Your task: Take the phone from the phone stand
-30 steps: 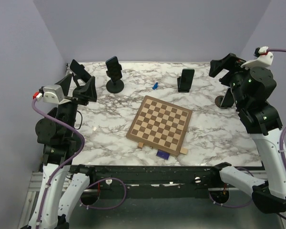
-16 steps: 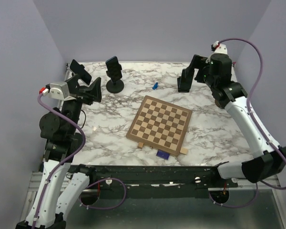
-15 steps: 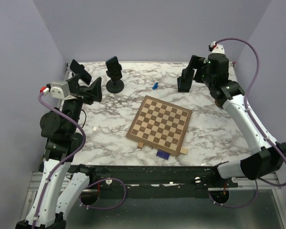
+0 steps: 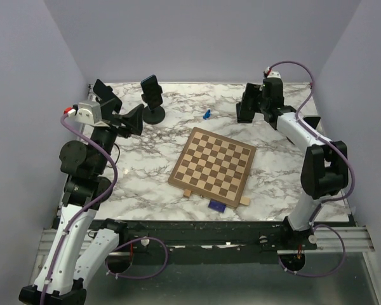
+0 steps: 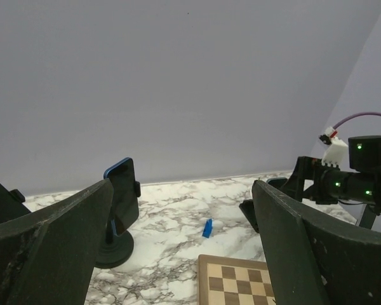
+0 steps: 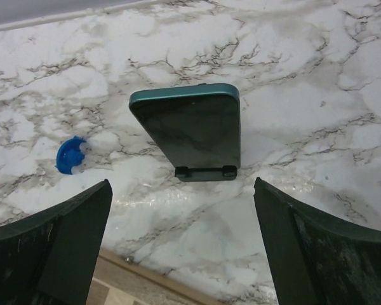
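Observation:
A dark phone with a teal edge [image 6: 189, 130] leans on a small black stand [image 6: 200, 171] at the back right of the marble table [image 4: 244, 114]. My right gripper [image 4: 250, 100] hovers just above and in front of it. It is open and empty, and its fingers [image 6: 51, 254] stand wide on both sides of the phone. A second phone in a blue case [image 5: 122, 194] sits on a round-base stand [image 4: 154, 114] at the back left. My left gripper [image 4: 136, 119] is open and empty, in the air near that stand.
A third phone [image 4: 106, 94] stands at the far left corner. A wooden chessboard [image 4: 214, 160] lies mid-table, with a small dark blue item [image 4: 216, 205] at its near edge. A small blue piece [image 4: 206, 114] lies between the stands and also shows in the right wrist view [image 6: 70, 155].
My right arm has swung from the right side toward the back, bringing its open gripper over the back-right phone. My left gripper has moved a little to the right.

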Controlling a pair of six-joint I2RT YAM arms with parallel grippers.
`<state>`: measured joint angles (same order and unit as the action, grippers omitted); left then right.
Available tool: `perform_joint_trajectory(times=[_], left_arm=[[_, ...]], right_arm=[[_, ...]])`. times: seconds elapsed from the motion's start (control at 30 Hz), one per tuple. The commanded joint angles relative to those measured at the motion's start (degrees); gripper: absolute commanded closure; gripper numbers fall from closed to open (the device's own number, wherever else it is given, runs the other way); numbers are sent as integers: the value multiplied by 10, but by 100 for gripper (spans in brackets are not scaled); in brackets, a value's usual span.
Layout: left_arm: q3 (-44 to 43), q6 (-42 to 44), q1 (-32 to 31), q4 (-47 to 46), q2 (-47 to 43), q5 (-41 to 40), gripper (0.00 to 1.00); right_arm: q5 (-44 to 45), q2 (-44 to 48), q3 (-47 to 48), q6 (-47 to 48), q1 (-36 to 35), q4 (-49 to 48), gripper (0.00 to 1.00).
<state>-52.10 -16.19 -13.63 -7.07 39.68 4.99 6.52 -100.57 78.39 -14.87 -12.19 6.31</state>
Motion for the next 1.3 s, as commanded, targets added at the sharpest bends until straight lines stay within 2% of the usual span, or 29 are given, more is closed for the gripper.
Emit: perform_joint_trajectory(times=[0.0, 0.23, 0.4, 0.7, 1.03, 1.27], left_arm=[[-21, -9, -3, 1, 3, 27, 1], [-20, -11, -8, 1, 10, 31, 2], [-21, -12, -8, 3, 11, 30, 1], [-20, -15, -9, 2, 15, 29, 1], [-20, -20, -10, 2, 18, 33, 1], [-22, -20, -13, 3, 19, 38, 1]], right_arm=[[-28, -38, 6, 26, -1, -103, 0], [20, -77, 4, 35, -1, -171, 0], [42, -110, 43, 44, -1, -149, 0], [73, -127, 60, 49, -1, -126, 0], [24, -124, 46, 58, 9, -129, 0], [20, -121, 50, 66, 18, -120, 0]])
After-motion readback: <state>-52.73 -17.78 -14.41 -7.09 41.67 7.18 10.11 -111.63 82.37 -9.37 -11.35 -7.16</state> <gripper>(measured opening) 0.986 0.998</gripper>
